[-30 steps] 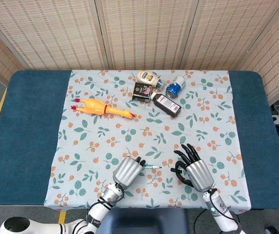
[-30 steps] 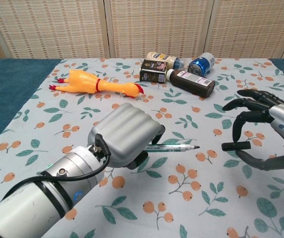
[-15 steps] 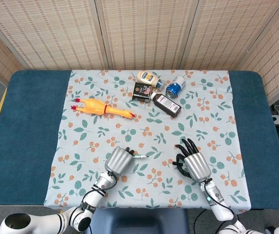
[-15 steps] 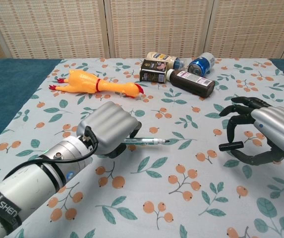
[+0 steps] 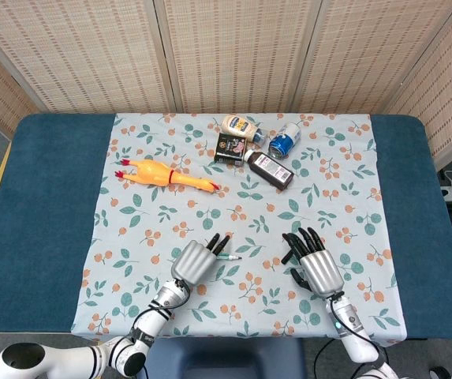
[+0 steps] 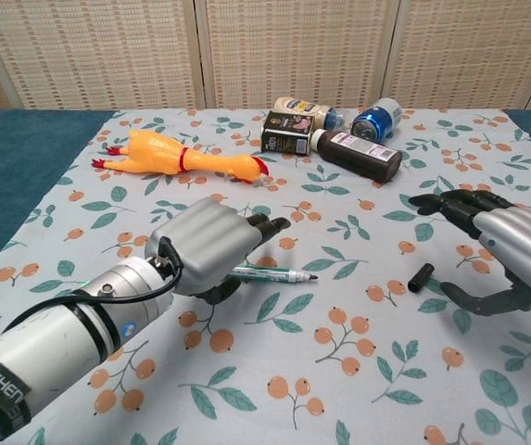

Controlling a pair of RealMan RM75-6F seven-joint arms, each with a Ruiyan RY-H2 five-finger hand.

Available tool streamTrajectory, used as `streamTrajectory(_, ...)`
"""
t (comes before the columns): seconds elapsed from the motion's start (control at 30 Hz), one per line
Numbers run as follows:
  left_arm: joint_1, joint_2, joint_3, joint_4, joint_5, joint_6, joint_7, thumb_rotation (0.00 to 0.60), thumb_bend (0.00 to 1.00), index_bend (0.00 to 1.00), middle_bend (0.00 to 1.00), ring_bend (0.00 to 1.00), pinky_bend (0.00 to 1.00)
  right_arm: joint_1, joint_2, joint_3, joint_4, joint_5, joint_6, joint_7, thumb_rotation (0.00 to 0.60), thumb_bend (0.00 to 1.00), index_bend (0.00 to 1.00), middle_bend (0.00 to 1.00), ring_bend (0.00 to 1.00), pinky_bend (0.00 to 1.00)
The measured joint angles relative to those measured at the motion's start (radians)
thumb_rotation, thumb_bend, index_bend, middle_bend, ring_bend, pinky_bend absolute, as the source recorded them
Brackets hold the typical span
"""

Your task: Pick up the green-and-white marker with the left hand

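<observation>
The marker (image 6: pixel 274 274) lies on the cloth (image 5: pixel 147 221) near its front edge, beside the left hand (image 6: pixel 208 247), fingers loosened off it; right hand (image 6: pixel 511 252) fingers spread. Labels unreadable.

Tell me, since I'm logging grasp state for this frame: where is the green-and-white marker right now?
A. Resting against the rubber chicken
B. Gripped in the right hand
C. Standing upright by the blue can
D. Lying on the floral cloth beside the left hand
D: the green-and-white marker lies flat on the cloth, and the left hand has its fingers extended above it, not closed on it.

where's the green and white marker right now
The green-and-white marker lies flat on the floral cloth near the front edge, just under the left hand, left of the right hand.
</observation>
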Motion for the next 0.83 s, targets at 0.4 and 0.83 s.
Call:
streamTrajectory(0.4,0.113,0.314,0.132,-0.4,0.165,0.147,-0.286,0.6,0.4,0.0,0.0,0.0,0.19,-0.14,0.367,-0.099,-0.371,-0.047,0.173,-0.159,0.6,0.28,0.03,0.0,0.0,0.0)
streamTrajectory(0.83,0.426,0.611,0.356,-0.273,0.368,0.592,-0.818,0.6,0.4,0.0,0.0,0.0,0.14,-0.271,0.538,-0.138,-0.463,-0.075,0.317,-0.15,0.6,0.24,0.0,0.0,0.0,0.0)
